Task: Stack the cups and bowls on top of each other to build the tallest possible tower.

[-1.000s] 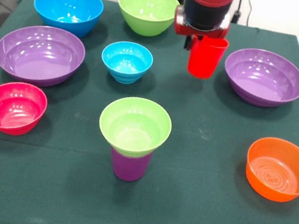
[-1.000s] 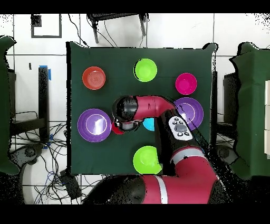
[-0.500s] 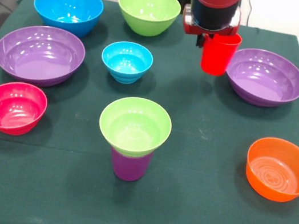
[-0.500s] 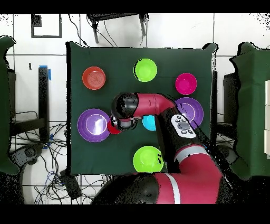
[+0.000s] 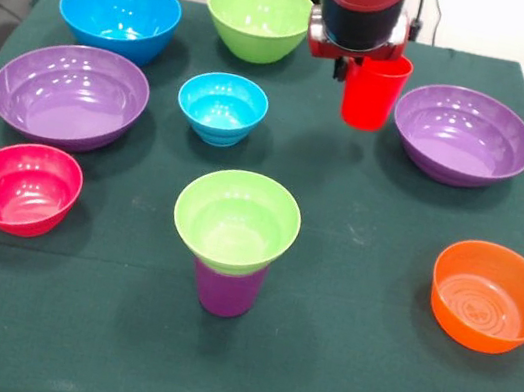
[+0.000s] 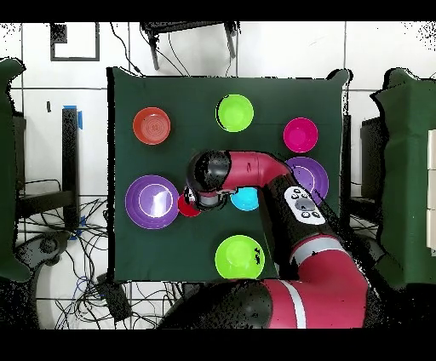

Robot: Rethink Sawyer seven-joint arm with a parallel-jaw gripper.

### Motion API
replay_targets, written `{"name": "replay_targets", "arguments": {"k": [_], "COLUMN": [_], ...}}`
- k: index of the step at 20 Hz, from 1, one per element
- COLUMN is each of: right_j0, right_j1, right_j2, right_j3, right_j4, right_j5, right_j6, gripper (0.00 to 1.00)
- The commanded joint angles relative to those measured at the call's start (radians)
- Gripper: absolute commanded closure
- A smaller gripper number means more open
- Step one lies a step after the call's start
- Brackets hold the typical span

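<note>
The green surface (image 5: 362, 376) carries eight bowls, all empty. In the front view, a purple bowl (image 5: 69, 93) sits at 9 o'clock and its twin (image 5: 464, 135) at 2 o'clock. A big blue bowl (image 5: 119, 17) is at 10 o'clock, and a big green bowl (image 5: 258, 18) at 12. The orange bowl (image 5: 492, 297) lies at 4 o'clock, the pink bowl (image 5: 22, 186) at 8, and the small blue bowl (image 5: 222, 108) just above centre. Below centre, a small green bowl (image 5: 236, 220) rests in the mouth of the upright purple cup (image 5: 226, 289).

The red cup (image 5: 373, 91) hangs upright off the surface at 1 o'clock, pinched at its rim by the jaws (image 5: 351, 65) directly above it.

The arm (image 5: 362, 5) drops from the top edge, wrist tilted.
</note>
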Motion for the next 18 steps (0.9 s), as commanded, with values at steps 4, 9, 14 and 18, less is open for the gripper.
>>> {"name": "replay_targets", "arguments": {"k": [4,9,14,18], "right_j0": [0.006,0.002,0.0,-0.009], "right_j1": [0.091,0.118,0.137,0.141], "right_j2": [0.04,0.048,0.051,0.045], "right_j3": [-0.074,-0.091,-0.086,-0.069], "right_j4": [-0.113,-0.11,-0.107,-0.121], "right_j5": [-0.007,0.003,-0.016,-0.048], "right_j6": [-0.134,-0.131,-0.123,-0.124], "gripper": [1.0,1.0,1.0,1.0]}}
